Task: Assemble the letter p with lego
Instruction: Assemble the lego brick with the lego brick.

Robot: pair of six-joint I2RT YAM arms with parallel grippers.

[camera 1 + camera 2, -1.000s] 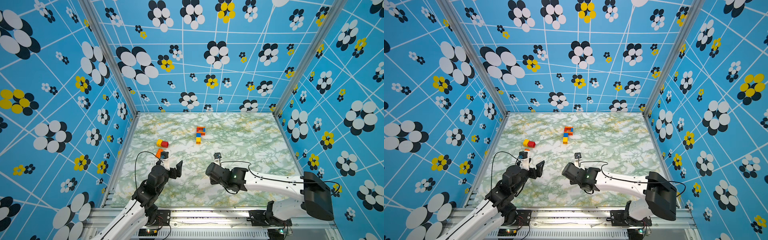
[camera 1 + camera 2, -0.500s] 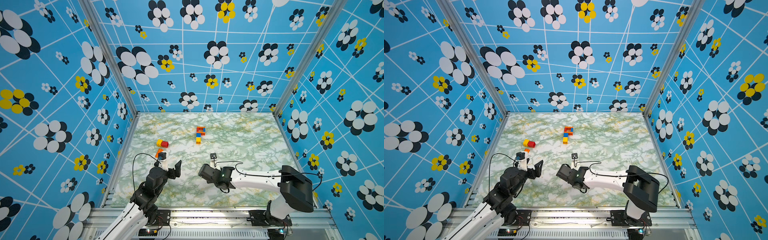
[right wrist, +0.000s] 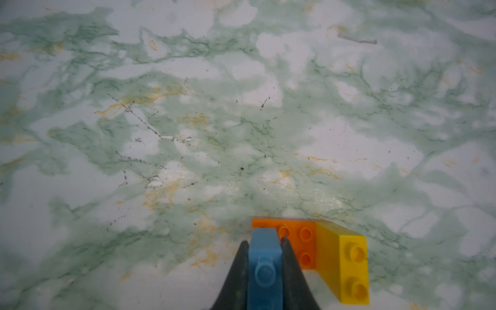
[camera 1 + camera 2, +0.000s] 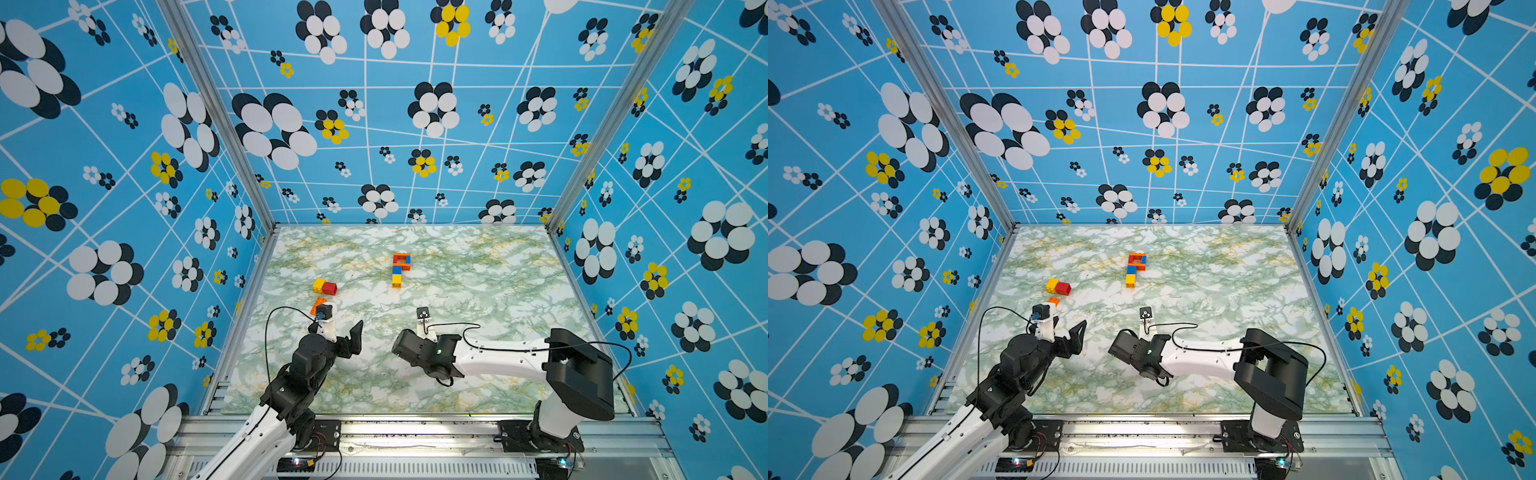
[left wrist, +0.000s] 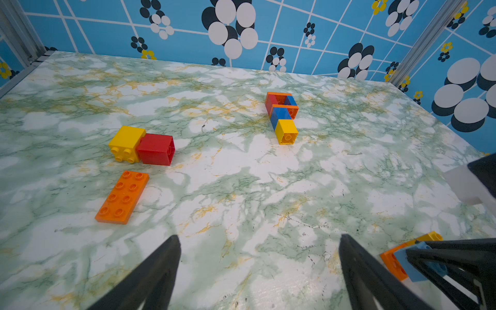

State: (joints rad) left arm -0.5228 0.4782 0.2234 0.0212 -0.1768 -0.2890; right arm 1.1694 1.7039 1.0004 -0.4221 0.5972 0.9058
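A small lego figure [image 4: 401, 268] [image 4: 1136, 268] [image 5: 281, 115] of orange, red, blue and yellow bricks lies at mid table. Left of it lie a yellow brick [image 5: 126, 143] touching a red brick [image 5: 157, 149], and a flat orange plate [image 5: 122, 197] [image 4: 318, 305]. My left gripper [image 5: 259, 241] [image 4: 345, 330] hovers open and empty near the front left. My right gripper [image 3: 264, 243] [image 4: 1119, 345] is shut on a pale blue brick [image 3: 264, 257] [image 5: 418, 265]. That brick is joined to an orange plate [image 3: 298, 241] and a yellow brick [image 3: 346, 257] low over the table.
Blue flowered walls [image 4: 124, 249] close the marble table [image 4: 478, 291] on three sides, with a metal rail [image 4: 415, 428] along the front. The two grippers face each other closely near the front. A small grey scrap [image 3: 357, 40] lies on the table.
The right arm has folded its elbow inward and carried its gripper a little to the left with the bricks. The left gripper has stayed in place, its jaws slightly wider.
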